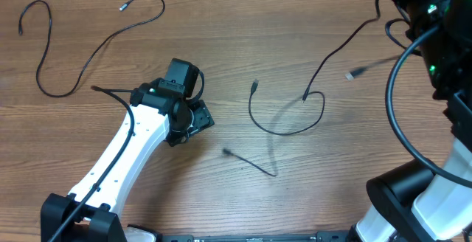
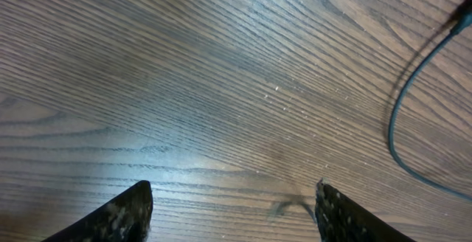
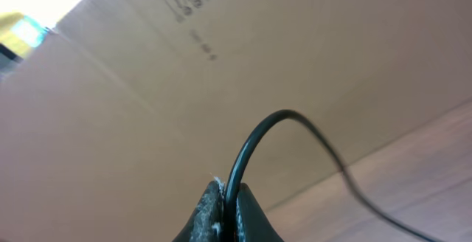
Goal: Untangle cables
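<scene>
Several thin black cables lie apart on the wooden table (image 1: 221, 43). One long cable (image 1: 44, 50) snakes across the far left, with a silver plug (image 1: 124, 7). Another cable (image 1: 287, 128) forms a loop at the centre and rises toward the upper right. A short strand (image 1: 251, 164) lies in front of it. My left gripper (image 2: 233, 190) stands open well above bare wood, near the table's middle (image 1: 193, 118); a cable (image 2: 394, 124) curves past on its right. My right gripper (image 3: 230, 198) is shut on a raised black cable (image 3: 258, 131).
A blurred silver plug (image 1: 354, 73) hangs at the right. The right arm's thick black wires (image 1: 394, 109) arc over the right side. A cardboard box wall (image 3: 221, 50) fills the right wrist view. The left arm's white link (image 1: 125, 153) crosses the front left.
</scene>
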